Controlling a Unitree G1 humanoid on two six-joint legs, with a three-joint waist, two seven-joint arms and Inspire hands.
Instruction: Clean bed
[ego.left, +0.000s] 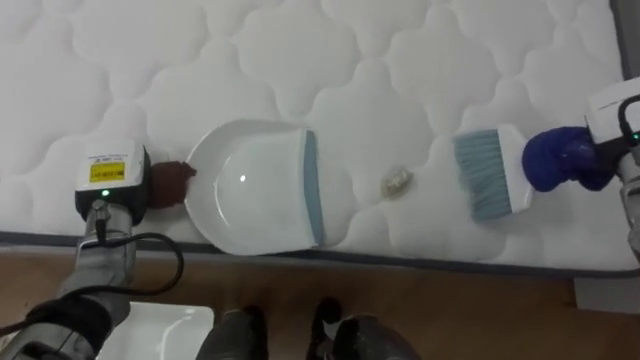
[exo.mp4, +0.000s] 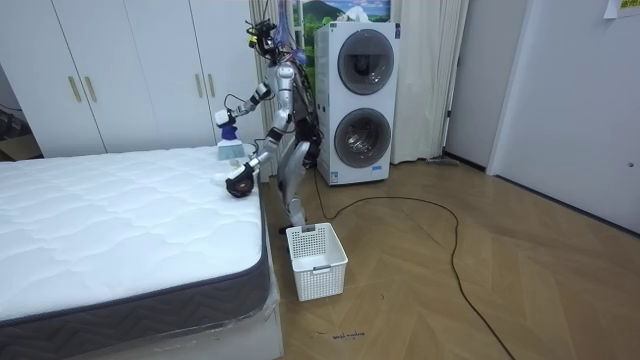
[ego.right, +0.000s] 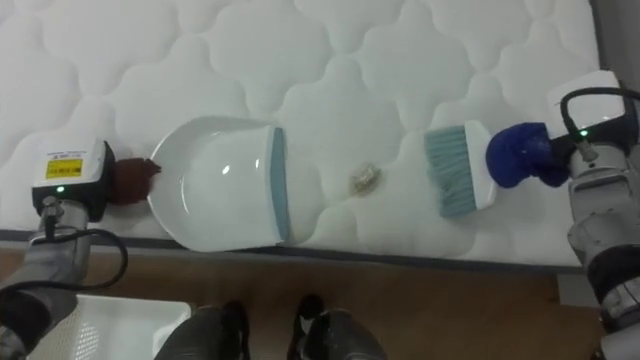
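A white dustpan with a pale blue lip lies on the quilted white mattress near its front edge. Its handle end is at my brown-covered left hand, which is shut on it. To the right, my right hand grips the white body of a hand brush whose pale bristles point at the pan. Between the pan's lip and the bristles lies a small crumpled scrap. In the room view I stand at the bed's corner, brush raised over the mattress.
The mattress edge runs along the bottom, with wooden floor below it. A white basket stands on the floor by my feet. Behind me are stacked washing machines, and wardrobes line the wall.
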